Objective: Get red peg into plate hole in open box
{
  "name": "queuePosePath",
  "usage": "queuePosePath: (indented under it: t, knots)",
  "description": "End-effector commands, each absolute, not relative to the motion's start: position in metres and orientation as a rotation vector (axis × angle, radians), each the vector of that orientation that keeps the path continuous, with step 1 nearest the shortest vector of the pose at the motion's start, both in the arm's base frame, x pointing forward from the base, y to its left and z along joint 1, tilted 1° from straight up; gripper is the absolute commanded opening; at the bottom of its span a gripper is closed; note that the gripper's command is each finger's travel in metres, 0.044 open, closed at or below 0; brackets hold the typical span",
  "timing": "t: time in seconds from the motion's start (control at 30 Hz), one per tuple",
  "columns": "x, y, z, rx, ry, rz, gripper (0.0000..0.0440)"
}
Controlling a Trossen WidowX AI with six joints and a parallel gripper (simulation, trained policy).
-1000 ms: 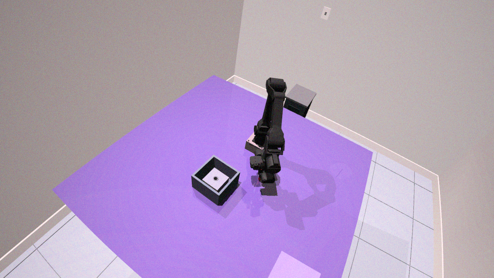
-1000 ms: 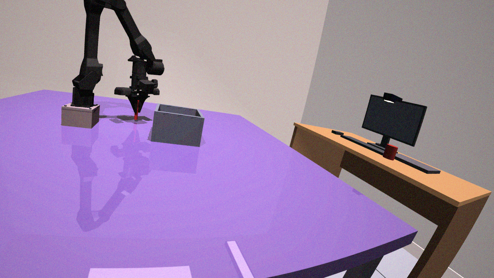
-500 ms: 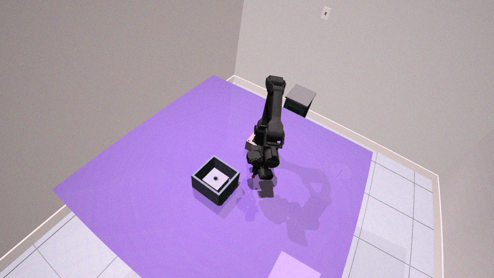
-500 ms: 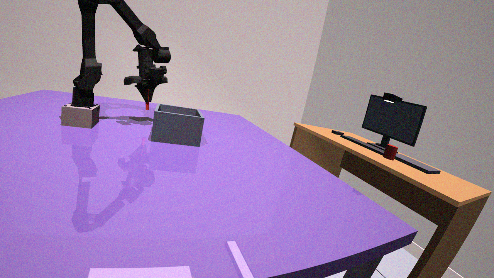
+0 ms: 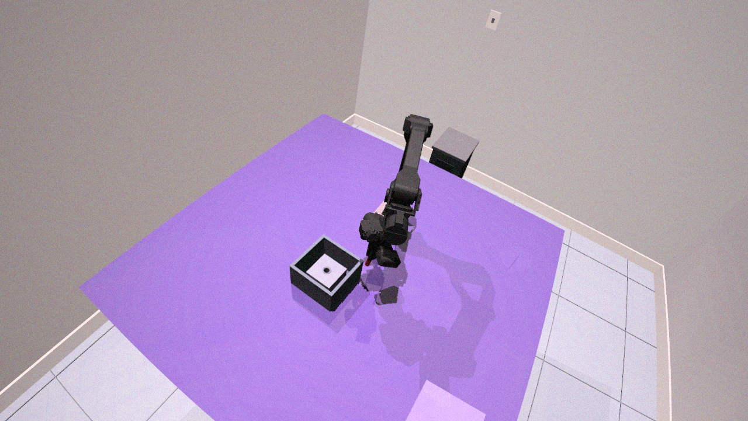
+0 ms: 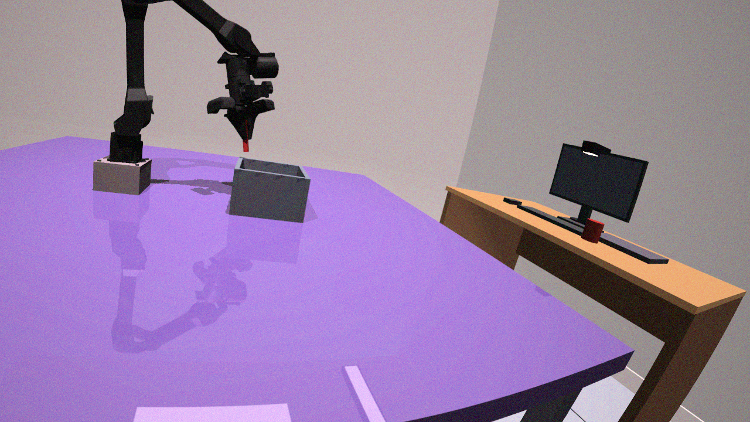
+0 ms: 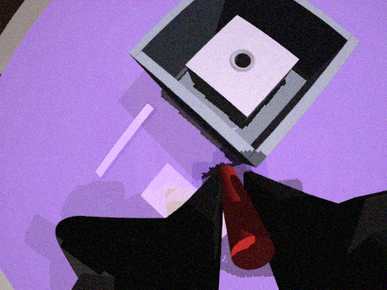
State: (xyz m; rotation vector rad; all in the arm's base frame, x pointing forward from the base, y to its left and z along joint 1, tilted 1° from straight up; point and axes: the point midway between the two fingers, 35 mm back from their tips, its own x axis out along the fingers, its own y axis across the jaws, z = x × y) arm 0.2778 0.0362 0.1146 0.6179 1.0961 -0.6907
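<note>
Red cylindrical peg in black end effector, square grey box

arm cut off by exterior view's top edge, box's inside floor hidden there

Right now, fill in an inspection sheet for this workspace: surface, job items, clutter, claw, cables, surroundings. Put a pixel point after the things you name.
Surface: purple table top (image 5: 235,209) (image 6: 419,293), glossy, with reflections.
Job items: red peg (image 5: 368,262) (image 6: 245,145) (image 7: 251,225) held above the table; open box (image 5: 310,288) (image 6: 269,196) (image 7: 201,109) upright, its pale plate (image 5: 317,271) (image 7: 262,80) showing an unfilled hole.
Clutter: nothing seen.
Claw: claw (image 5: 370,256) (image 6: 245,137) (image 7: 231,180) shut on the peg.
Cables: nothing seen.
Surroundings: wooden desk (image 6: 697,291) with monitor (image 6: 597,180), keyboard (image 6: 634,249) and red mug (image 6: 593,231); dark cabinet (image 5: 454,142) near the wall.
</note>
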Motion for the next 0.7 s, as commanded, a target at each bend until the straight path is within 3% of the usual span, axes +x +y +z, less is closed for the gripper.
queuePosePath:
  t: [0.0,0.67]
  knots:
    - [0.287,0.02,0.121,0.623,1.082,-0.717,0.0]
    - [0.321,-0.051,0.111,0.715,1.057,-0.822,0.0001]
